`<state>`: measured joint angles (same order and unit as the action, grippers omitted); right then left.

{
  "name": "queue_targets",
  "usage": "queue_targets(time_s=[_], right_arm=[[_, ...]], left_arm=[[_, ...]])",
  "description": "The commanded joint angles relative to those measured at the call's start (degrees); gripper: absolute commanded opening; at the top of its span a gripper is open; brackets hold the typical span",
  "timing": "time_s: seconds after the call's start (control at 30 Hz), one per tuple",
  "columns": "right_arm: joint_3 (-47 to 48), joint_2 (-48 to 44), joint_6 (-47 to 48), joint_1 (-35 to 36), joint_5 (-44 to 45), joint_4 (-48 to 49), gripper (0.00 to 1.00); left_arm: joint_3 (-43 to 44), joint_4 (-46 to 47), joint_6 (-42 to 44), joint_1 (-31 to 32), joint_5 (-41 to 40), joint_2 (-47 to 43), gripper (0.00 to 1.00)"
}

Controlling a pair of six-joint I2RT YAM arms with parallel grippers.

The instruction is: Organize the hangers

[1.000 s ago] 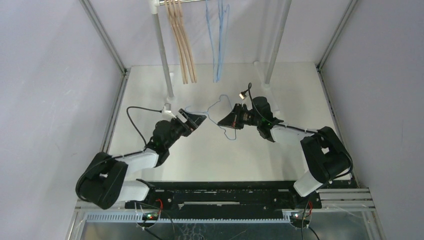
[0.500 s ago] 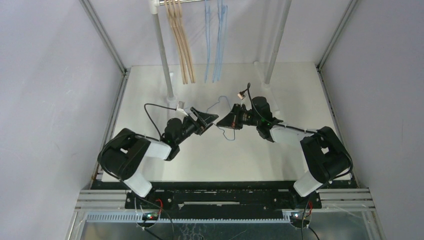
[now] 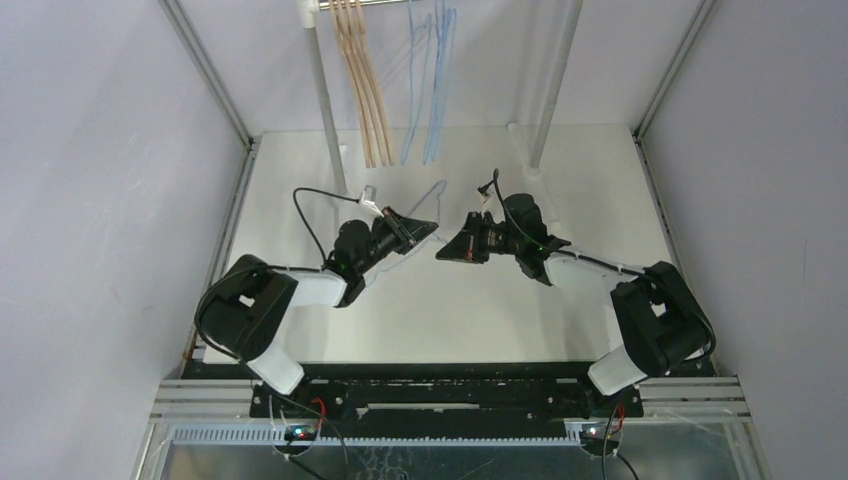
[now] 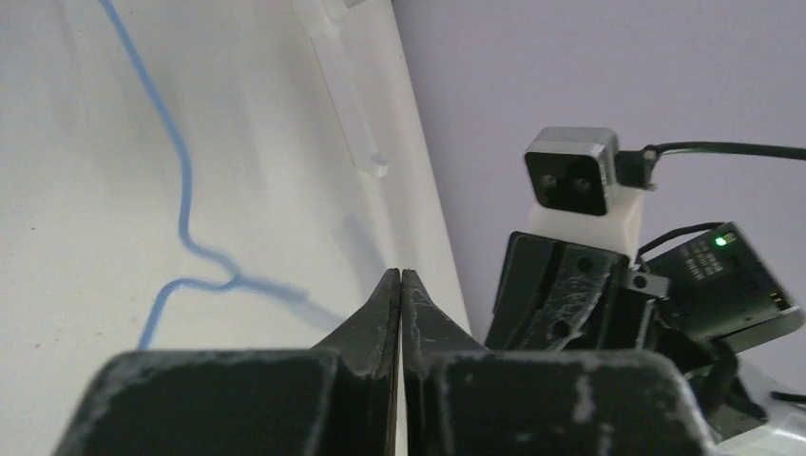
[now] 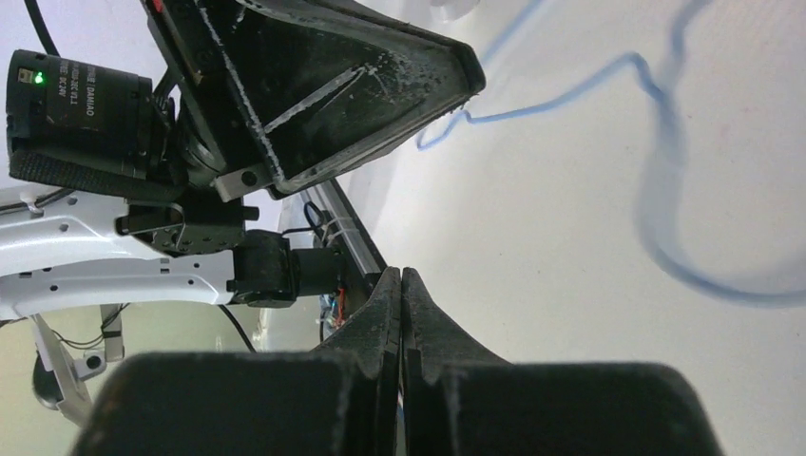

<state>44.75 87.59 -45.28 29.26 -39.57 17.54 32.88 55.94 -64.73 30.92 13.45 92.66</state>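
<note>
**A:** Start at the left. What is the left pincer doing?

**B:** The left pincer (image 3: 433,229) reaches over the white table (image 3: 450,310) toward the middle. Its two fingers are pressed together, and its own camera shows only a hairline between them.

**A:** Pressed on anything?

**B:** On nothing. A blue wire hanger (image 4: 183,180) is loose below it. In the left wrist view the thin wire bends in toward the fingertips from the left. In the right wrist view it comes out from behind that pincer's tip. The rest of the hanger runs off toward the far side and the front left of the table. I cannot tell whether it touches the surface.

**A:** And to the right of that?

**B:** The right pincer (image 3: 440,254) faces the left one, their tips near each other but apart. Its fingers are together as well, with nothing between them.

**A:** Where are the other hangers?

**B:** They hang on the rail (image 3: 350,3) at the back. The wooden hangers (image 3: 365,90) hang in a tight bunch on the left, close to the left post (image 3: 325,100). The blue hangers (image 3: 432,90) hang just to their right, more loosely spread. The right post (image 3: 555,80) stands further right.
</note>
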Motion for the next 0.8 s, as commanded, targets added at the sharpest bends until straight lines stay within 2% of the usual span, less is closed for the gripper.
queue_targets(time_s=[0.0, 0.17, 0.23, 0.27, 0.3, 0.33, 0.37, 0.43, 0.47, 0.5, 0.53, 0.6, 0.67, 0.7, 0.77], right_arm=[[2.21, -3.68, 4.78, -1.28, -0.32, -4.05, 0.0], [2.16, -6.23, 9.87, -2.81, 2.03, -9.81, 0.0], [2.24, -6.27, 10.92, -3.5, 2.04, -10.38, 0.01], [2.83, -6.69, 12.31, -3.69, 3.11, -11.91, 0.06], [3.6, -7.48, 14.41, -3.37, 5.48, -15.01, 0.16], [4.62, -8.74, 17.11, -2.69, 11.51, -18.43, 0.3], [5.38, -10.06, 19.72, -1.82, 16.18, -21.64, 0.38], [5.7, -12.5, 23.16, -1.03, 22.29, -24.92, 0.4], [5.6, -13.48, 23.55, -2.03, 23.16, -25.7, 0.43], [5.53, -14.21, 23.83, -2.86, 23.82, -26.38, 0.52], [5.51, -14.76, 24.33, -3.19, 25.28, -27.28, 0.62], [5.58, -15.89, 26.03, -3.16, 28.96, -28.52, 0.76], [5.59, -16.49, 26.38, -4.02, 29.2, -29.11, 0.85], [5.3, -16.6, 25.67, -4.99, 27.86, -28.71, 0.94], [4.26, -16.19, 22.16, -9.06, 21.61, -26.6, 1.0]], left_arm=[[1.08, -0.05, 2.25, 0.25, 0.88, 0.98, 0.0], [0.78, -1.84, 4.0, 0.24, 0.46, 1.13, 0.01], [0.78, -1.97, 4.83, 0.28, 0.65, 0.84, 0.1], [0.97, -2.63, 5.96, 0.28, 0.65, 0.33, 0.12], [1.49, -4.71, 7.96, 0.38, 0.36, -0.5, 0.13], [2.53, -10.9, 11.41, 0.46, -0.58, -2.26, 0.18], [4.4, -18.42, 16.03, 0.69, -2.56, -3.91, 0.21], [8.39, -33.28, 26.25, 2.06, -10.54, -7.17, 0.26], [9.88, -38.54, 31.2, 2.96, -15.15, -8.22, 0.31], [11.12, -42.31, 34.84, 3.82, -18.94, -9.0, 0.4], [12.09, -44.96, 37.89, 4.1, -21.35, -9.3, 0.48], [13.65, -48.81, 42.22, 4.17, -23.58, -8.9, 0.6], [15.95, -53.11, 45.9, 4.15, -23.37, -7.55, 0.69], [16.65, -54.51, 47.16, 4.15, -22.8, -6.84, 0.7], [16.26, -54.84, 48.73, 4.15, -20.94, -6.77, 0.73]])
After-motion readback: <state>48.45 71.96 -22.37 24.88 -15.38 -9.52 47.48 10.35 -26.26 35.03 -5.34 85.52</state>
